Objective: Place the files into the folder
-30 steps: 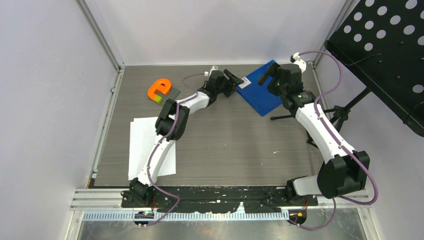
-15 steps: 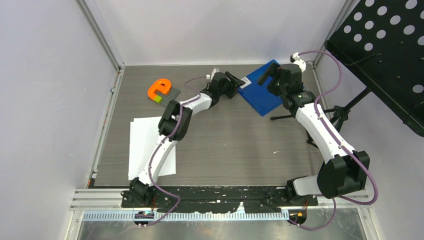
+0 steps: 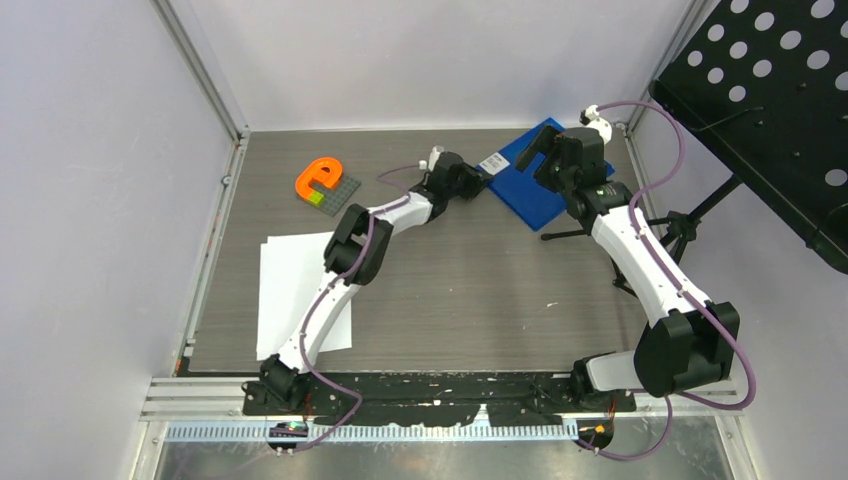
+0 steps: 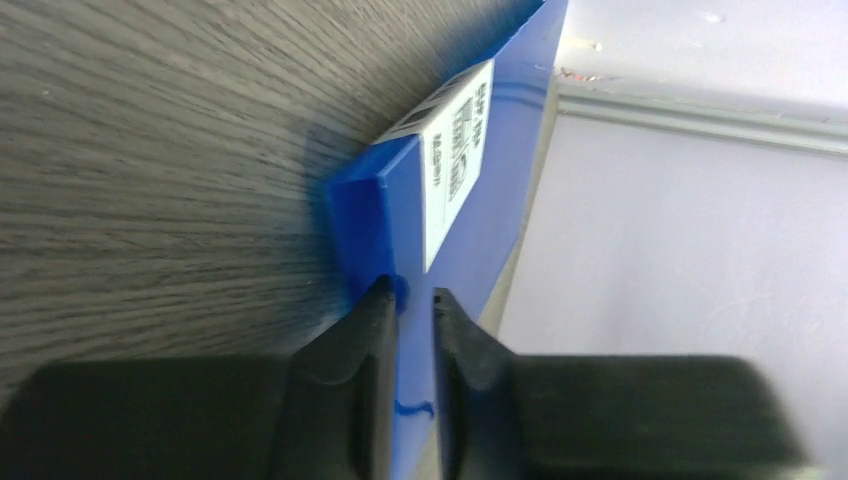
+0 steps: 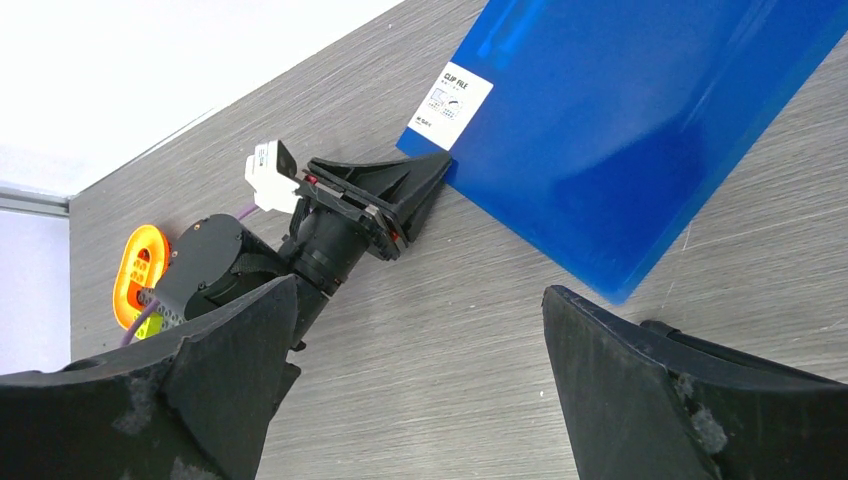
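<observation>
The blue folder (image 3: pixel 532 188) lies closed at the back right of the table, its white label (image 4: pixel 455 160) at the near-left corner. My left gripper (image 3: pixel 481 179) reaches to that corner, and in the left wrist view its jaws (image 4: pixel 412 290) are shut on the folder's (image 4: pixel 500 180) thin blue edge, which still rests on the table. My right gripper (image 5: pixel 420 290) hangs open above the table just beside the folder (image 5: pixel 620 130), holding nothing. The files (image 3: pixel 292 292), white sheets, lie at the front left under the left arm.
An orange letter-shaped block on a grey baseplate (image 3: pixel 322 181) sits at the back left. A black perforated stand (image 3: pixel 780 90) and its tripod legs are off the table's right side. Walls close the left and back.
My left gripper moved right to the folder's labelled corner and closed on its edge. The right arm has stayed put.
</observation>
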Robot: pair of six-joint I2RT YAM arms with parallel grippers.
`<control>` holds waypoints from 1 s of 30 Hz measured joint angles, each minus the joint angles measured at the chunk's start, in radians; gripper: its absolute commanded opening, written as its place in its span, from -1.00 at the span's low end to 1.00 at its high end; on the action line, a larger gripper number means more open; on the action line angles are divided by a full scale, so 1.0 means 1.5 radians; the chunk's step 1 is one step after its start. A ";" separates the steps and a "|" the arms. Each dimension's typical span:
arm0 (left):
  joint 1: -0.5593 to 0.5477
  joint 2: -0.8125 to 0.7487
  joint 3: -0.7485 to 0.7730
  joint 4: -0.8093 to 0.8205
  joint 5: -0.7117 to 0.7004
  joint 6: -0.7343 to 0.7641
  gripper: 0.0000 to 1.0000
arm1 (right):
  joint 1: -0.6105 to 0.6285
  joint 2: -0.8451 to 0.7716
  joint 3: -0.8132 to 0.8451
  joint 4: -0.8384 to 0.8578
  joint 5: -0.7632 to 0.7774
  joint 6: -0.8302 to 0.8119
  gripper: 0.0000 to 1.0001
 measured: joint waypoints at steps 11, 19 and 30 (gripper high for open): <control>0.020 -0.148 -0.324 0.176 -0.038 0.000 -1.00 | -0.001 0.000 -0.001 -0.001 -0.019 -0.008 0.95; 0.081 -0.468 -0.781 0.294 -0.098 0.036 -1.00 | 0.001 0.000 -0.033 0.004 -0.073 -0.015 0.94; 0.079 -0.759 -1.212 0.342 -0.092 -0.096 -1.00 | 0.081 -0.043 -0.313 0.088 -0.160 0.055 0.95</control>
